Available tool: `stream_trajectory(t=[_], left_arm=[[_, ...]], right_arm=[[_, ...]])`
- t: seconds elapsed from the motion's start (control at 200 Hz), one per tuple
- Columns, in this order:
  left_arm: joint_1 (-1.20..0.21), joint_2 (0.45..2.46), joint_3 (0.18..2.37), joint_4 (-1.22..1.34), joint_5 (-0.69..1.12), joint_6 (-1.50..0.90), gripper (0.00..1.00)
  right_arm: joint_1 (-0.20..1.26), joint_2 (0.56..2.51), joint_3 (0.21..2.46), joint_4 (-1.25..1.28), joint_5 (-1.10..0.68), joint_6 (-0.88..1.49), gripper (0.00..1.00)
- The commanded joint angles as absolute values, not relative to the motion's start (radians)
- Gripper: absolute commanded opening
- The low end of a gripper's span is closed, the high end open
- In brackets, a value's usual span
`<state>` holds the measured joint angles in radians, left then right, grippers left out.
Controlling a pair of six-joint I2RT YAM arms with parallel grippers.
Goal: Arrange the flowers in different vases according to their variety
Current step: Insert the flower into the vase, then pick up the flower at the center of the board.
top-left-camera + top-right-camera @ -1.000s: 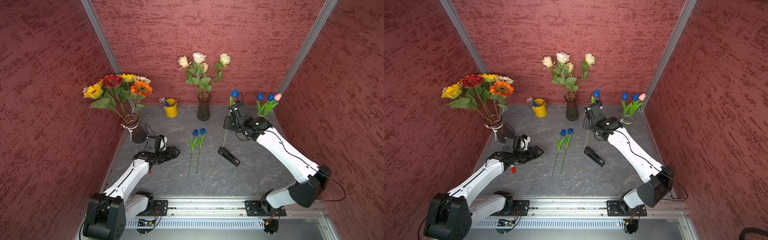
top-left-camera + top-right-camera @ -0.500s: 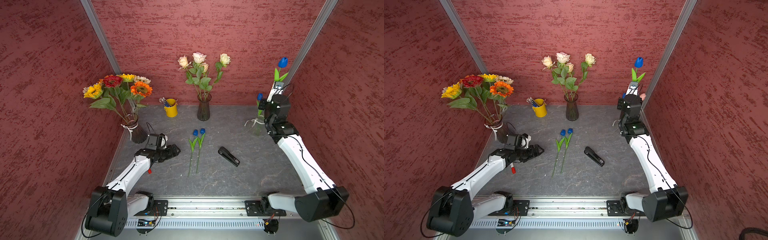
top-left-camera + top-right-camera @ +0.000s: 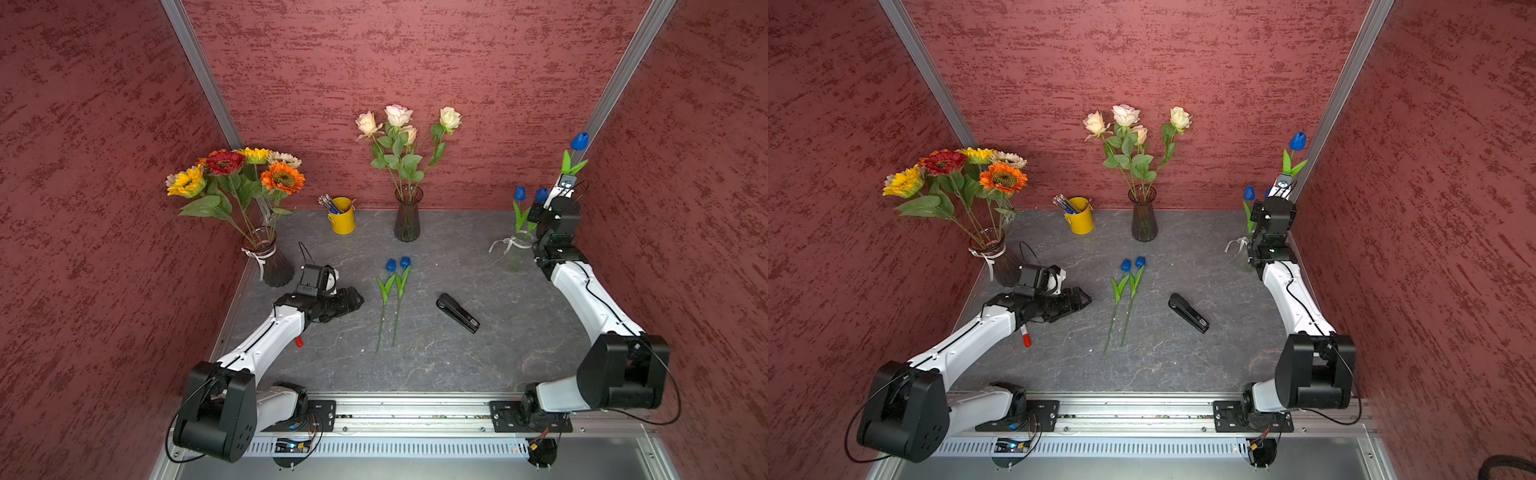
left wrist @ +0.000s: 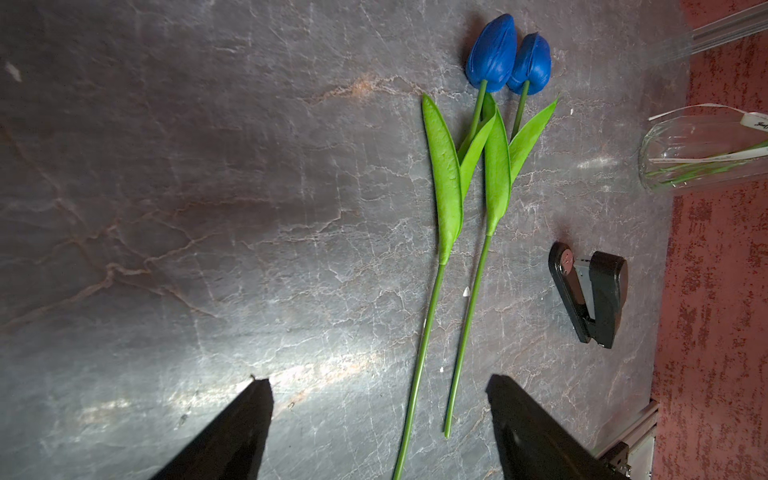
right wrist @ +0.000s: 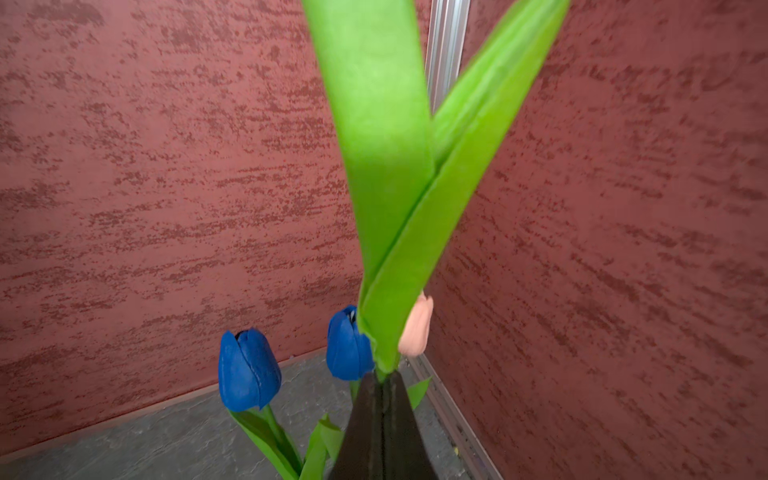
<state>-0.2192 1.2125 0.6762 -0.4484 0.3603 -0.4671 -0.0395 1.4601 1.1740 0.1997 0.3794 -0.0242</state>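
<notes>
Red textured walls are boxing in a grey stone table [image 3: 478,365]. The right gripper [image 5: 382,377] is clamping its jaws together on the stem of a held tulip [image 5: 386,145], with the green leaves rising straight past the tips. Just beyond the jaws, two blue tulips [image 5: 249,370] and a pink tulip [image 5: 417,328] are standing. The pink one is peeking out behind the held leaves.

Only the right wrist view is showing the pink one; in both top views the arm is hiding it. The top views are giving what the wrist view is missing: the bloom [image 3: 579,141] is sitting high above the jaws, and the clear vase [image 3: 515,255] is sitting below them, beside the wrist. Cannot tell whether the held stem is reaching the vase.

The left gripper [image 4: 378,384] is sitting low, jaws wide apart and gripping nothing. Two loose tulips [image 4: 469,166] are lying ahead, their stem ends lining up with the gap. A top view is showing the jaws stopping short, not touching. A stapler [image 4: 590,291] is lying further ahead, off to one side.

Sunflowers [image 3: 237,170] and roses [image 3: 399,120] are standing in dark vases [image 3: 407,220], well apart from both jaws.
</notes>
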Motion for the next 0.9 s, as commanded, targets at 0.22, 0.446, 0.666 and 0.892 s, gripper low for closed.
stream_trajectory(t=[0.22, 0.446, 0.666, 0.892], left_arm=[[-0.227, 1.179, 0.680, -0.461, 0.345, -0.469, 0.86], [-0.226, 1.150, 0.665, -0.472, 0.345, -0.464, 0.86], [-0.224, 1.133, 0.652, -0.477, 0.349, -0.465, 0.87], [-0.222, 1.132, 0.654, -0.488, 0.344, -0.470, 0.87]], right_arm=[[-0.048, 1.467, 1.191, -0.033, 0.265, 0.079, 0.65], [0.008, 1.268, 1.232, -0.466, 0.169, 0.222, 0.68], [0.251, 1.208, 1.234, -0.713, 0.123, 0.374, 0.67], [0.540, 1.443, 1.251, -0.678, 0.007, 0.559, 0.64]])
